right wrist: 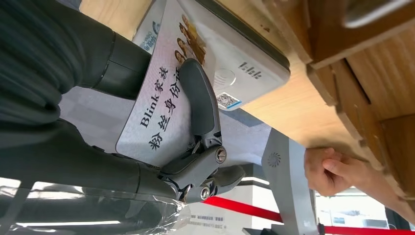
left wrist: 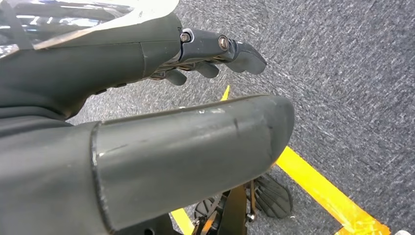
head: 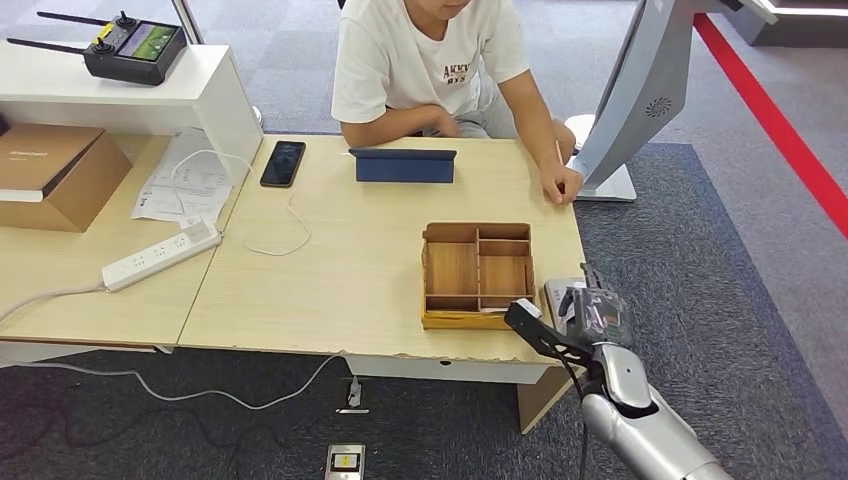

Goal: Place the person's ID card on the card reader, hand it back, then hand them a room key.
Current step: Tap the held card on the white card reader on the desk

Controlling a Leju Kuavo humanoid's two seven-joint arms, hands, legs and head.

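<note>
My right hand grips the ID card, white with printed text and small photos, index finger pressed on its face. The card's far end lies over the grey-white card reader, which sits at the table's near right corner beside the wooden tray. Whether the card touches the reader I cannot tell. A pale flat thing lies in a tray compartment. The person sits across the table, one hand resting on its far right edge. My left hand hangs over the carpet, holding nothing.
On the table lie a blue tablet case, a black phone with a white cable, and a power strip. A grey kiosk stand rises at the far right corner. A cardboard box sits at the left.
</note>
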